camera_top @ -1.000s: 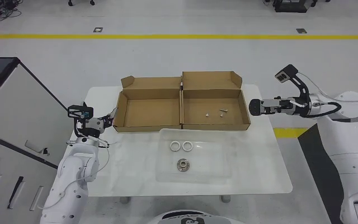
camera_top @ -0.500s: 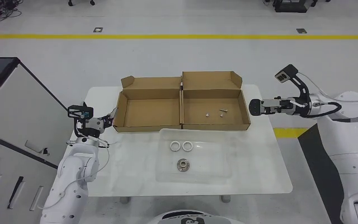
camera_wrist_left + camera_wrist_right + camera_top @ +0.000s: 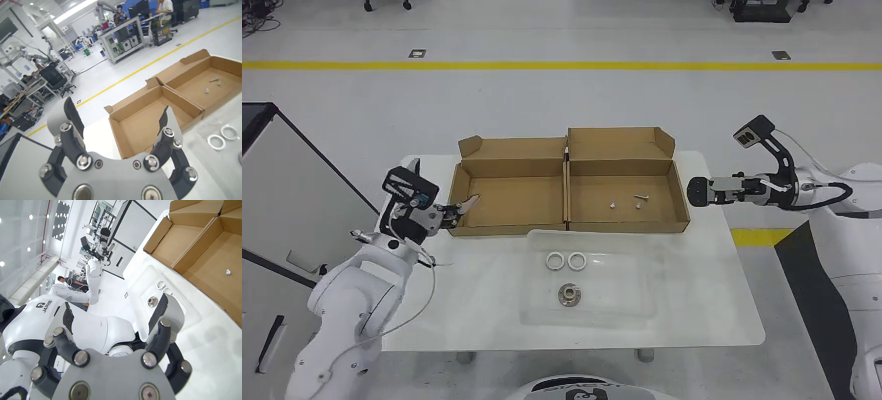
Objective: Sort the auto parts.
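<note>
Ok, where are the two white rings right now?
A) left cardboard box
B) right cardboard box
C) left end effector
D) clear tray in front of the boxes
D: both white rings lie side by side in the clear tray; the left cardboard box is empty and the right cardboard box holds only small metal parts.

1. White table (image 3: 712,290): beneath the left gripper (image 3: 117,105).
2. Grey cabinet (image 3: 302,190): near that gripper, off the table's side.
3. Yellow floor line (image 3: 562,65): well beyond it.
4. Black office chair (image 3: 53,79): far beyond it, past the line.
</note>
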Robot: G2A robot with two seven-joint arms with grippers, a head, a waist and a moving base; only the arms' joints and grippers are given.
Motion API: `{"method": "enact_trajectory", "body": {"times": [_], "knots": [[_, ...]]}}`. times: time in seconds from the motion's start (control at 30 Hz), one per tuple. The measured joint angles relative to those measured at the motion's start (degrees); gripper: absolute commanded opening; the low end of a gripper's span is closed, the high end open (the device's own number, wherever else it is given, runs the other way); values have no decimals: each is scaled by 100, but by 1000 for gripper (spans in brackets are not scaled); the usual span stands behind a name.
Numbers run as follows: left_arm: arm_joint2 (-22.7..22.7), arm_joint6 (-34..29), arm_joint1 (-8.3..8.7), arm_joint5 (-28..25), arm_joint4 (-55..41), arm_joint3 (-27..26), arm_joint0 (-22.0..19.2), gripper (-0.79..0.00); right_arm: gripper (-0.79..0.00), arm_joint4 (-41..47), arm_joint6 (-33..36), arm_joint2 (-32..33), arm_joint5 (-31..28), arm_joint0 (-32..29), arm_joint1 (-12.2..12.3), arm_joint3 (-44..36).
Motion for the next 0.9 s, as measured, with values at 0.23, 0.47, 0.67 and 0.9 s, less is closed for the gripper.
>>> {"method": "enact_trajectory", "body": {"times": [0.23,0.47,0.67,0.9], "knots": [[760,-1765,52,-1228,-268,-713,-440,0,0,0,0,0,0,0,0,0],[1864,-3642,31,-1552,-899,-739,-1379,0,0,0,0,0,0,0,0,0],[2958,-5077,-35,-1277,-1709,-227,-2387,0,0,0,0,0,0,0,0,0],[4444,-5952,-2,-395,-2386,591,-3686,0,0,0,0,0,0,0,0,0]]}}
